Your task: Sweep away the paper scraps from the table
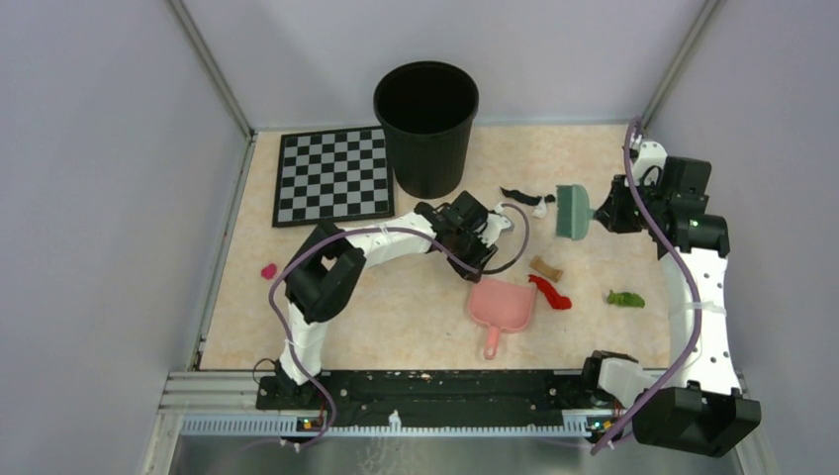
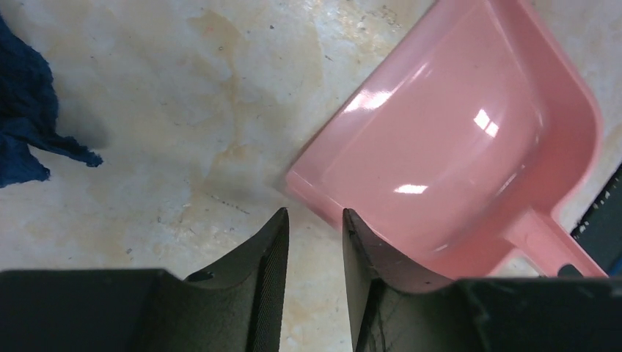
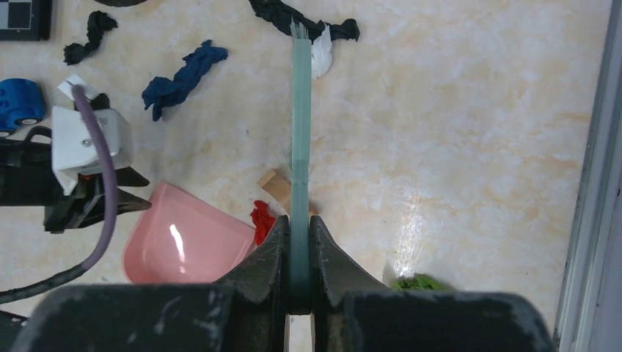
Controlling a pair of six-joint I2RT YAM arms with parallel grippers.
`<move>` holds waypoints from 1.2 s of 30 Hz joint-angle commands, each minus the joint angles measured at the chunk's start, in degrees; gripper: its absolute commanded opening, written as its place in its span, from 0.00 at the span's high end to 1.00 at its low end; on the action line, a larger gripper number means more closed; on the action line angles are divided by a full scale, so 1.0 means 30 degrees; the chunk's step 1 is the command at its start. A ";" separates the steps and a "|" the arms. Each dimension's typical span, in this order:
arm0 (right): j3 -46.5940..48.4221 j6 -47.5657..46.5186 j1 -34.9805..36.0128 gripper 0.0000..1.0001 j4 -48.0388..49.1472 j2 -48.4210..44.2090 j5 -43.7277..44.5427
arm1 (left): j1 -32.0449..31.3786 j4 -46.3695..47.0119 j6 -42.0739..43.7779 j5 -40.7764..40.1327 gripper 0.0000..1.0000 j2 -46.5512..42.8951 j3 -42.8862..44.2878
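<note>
Top external: left gripper [image 1: 485,259] is hovering just beyond the dustpan [image 1: 502,305]; twisted paper scraps [image 1: 550,293] are lying scattered on the table [image 1: 396,317]. Left wrist: jaws are standing narrowly apart, empty. Right wrist: right gripper [image 3: 299,227] is clamping the brush [image 3: 301,110].

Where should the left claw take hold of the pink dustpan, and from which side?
By its handle, from above, probably. The handle is the only narrow part, lying flat and pointing toward the arm bases; the dustpan scoop looks too wide for the left claw.
</note>
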 commanded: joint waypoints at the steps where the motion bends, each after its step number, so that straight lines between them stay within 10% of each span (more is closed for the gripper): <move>1: -0.0123 0.0517 -0.0110 1.00 0.0845 -0.0650 0.0318 | -0.0422 0.0933 -0.1561 -0.1571 0.63 0.0680 0.0850; 15: 0.0384 0.0084 -0.0108 1.00 0.0848 0.0206 -0.0493 | -0.1056 0.0370 -0.0425 -0.4056 1.00 -0.0691 -0.0317; 31: 0.1729 -0.8406 -0.0250 1.00 -0.4013 0.0501 0.6602 | -0.0100 -0.0052 0.4526 -0.1831 1.00 -0.2029 -0.0614; 36: 0.2338 -0.9043 -0.0299 1.00 -0.4720 0.1647 0.9127 | -0.0095 -0.1717 0.3852 0.0009 0.54 -0.0192 0.2129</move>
